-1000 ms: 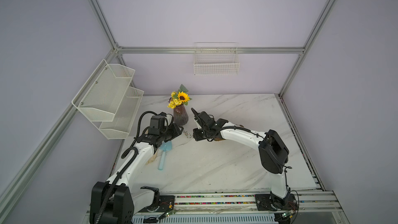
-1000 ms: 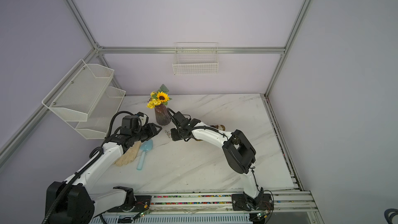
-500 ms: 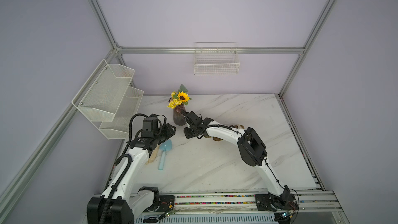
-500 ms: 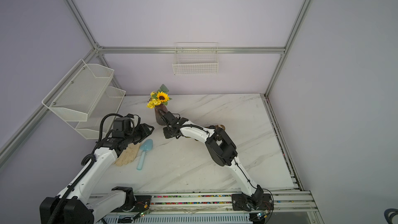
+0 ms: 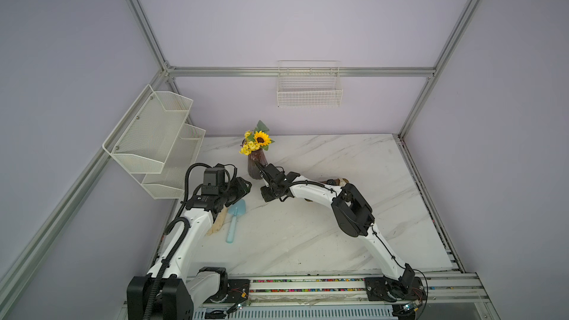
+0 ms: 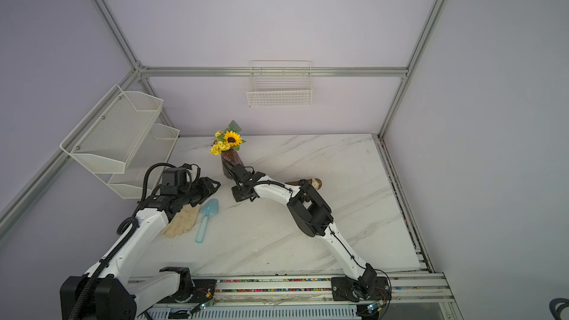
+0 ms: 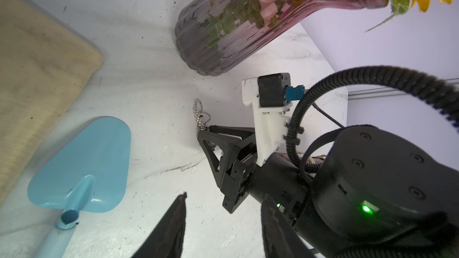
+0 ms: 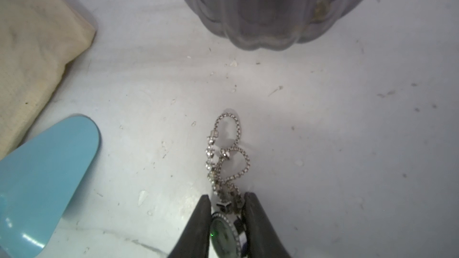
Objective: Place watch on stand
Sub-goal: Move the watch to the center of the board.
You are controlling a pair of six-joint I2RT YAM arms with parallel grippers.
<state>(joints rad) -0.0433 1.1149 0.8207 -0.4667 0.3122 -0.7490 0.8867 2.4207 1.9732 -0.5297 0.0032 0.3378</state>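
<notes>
- The right tool (image 8: 226, 196) has moved in near the vase (image 8: 273, 8) and squeezed together on the watch (image 8: 223, 237), down on the counter (image 5: 308, 235).
- The watch chain trails out in front, loose.
- The left tool (image 7: 223, 202) has backed off, its fingers apart and empty.
- The stand (image 6: 292, 183) is behind the right arm, well apart from the watch.
- Lifting likely comes next.

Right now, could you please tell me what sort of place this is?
Probably a robot lab cell staged like a home: aluminium frame around lilac panels, marble-look tabletop, a sunflower vase and white wire basket.
</notes>
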